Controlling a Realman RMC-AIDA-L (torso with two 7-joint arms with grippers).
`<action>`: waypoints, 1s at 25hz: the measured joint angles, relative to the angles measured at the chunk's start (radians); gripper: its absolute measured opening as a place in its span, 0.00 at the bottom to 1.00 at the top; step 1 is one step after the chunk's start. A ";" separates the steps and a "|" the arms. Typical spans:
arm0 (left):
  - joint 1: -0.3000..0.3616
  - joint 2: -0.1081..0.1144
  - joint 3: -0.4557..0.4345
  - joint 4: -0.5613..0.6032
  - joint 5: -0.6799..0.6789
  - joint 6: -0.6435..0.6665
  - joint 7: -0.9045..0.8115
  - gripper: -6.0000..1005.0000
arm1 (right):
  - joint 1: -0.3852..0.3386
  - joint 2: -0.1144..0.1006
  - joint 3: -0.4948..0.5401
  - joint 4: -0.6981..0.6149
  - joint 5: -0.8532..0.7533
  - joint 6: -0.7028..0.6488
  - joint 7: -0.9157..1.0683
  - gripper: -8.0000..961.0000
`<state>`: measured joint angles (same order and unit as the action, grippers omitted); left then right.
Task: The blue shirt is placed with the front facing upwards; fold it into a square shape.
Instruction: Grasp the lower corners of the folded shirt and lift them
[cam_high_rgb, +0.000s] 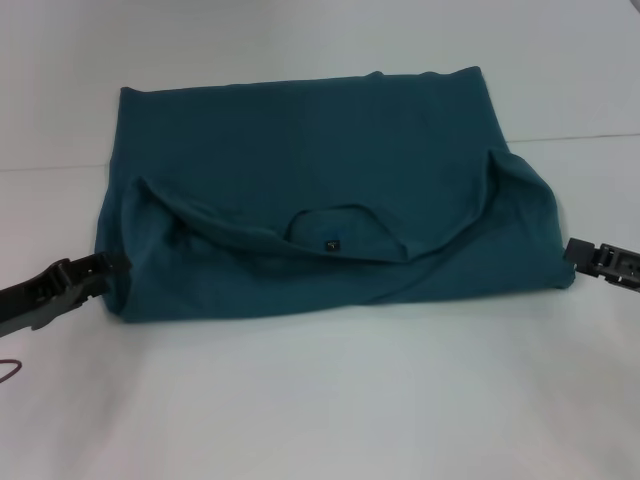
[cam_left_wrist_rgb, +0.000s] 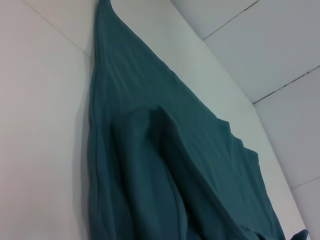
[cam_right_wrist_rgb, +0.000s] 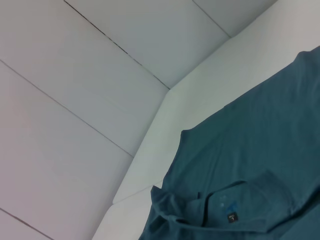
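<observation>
White table (cam_high_rgb: 320, 400) under folded blue shirt (cam_high_rgb: 320, 200); both claws' grip seemingly unreadable; panelled wall (cam_right_wrist_rgb: 75, 75).

— What's the teal-blue folded shirt (cam_high_rgb: 300, 180) made of?
— Soft matt cloth, lightly creased, with a small dark label (cam_high_rgb: 329, 243) at the collar.
— And beneath it?
— A smooth, matt white tabletop (cam_high_rgb: 320, 410); the dark grippers look like matt plastic.

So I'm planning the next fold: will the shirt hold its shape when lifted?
Probably not. The shirt looks floppy: its folded layers sag and wrinkle. Lifted by the edges, it would likely droop between the left gripper and right gripper.
</observation>
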<state>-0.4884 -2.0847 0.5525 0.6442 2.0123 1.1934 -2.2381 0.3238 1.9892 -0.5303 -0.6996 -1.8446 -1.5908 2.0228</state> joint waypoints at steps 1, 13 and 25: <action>0.000 0.000 0.000 0.000 0.000 0.001 0.000 0.54 | -0.001 0.000 0.000 0.000 0.000 -0.001 0.001 0.80; 0.009 -0.002 -0.008 0.004 -0.001 0.026 -0.012 0.53 | 0.007 0.008 -0.005 0.001 0.001 -0.011 0.007 0.80; 0.018 -0.001 -0.009 0.027 0.028 0.046 0.011 0.51 | 0.028 -0.015 -0.007 0.025 0.000 -0.012 0.004 0.80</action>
<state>-0.4699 -2.0859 0.5430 0.6715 2.0404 1.2394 -2.2274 0.3517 1.9746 -0.5378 -0.6751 -1.8442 -1.6025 2.0268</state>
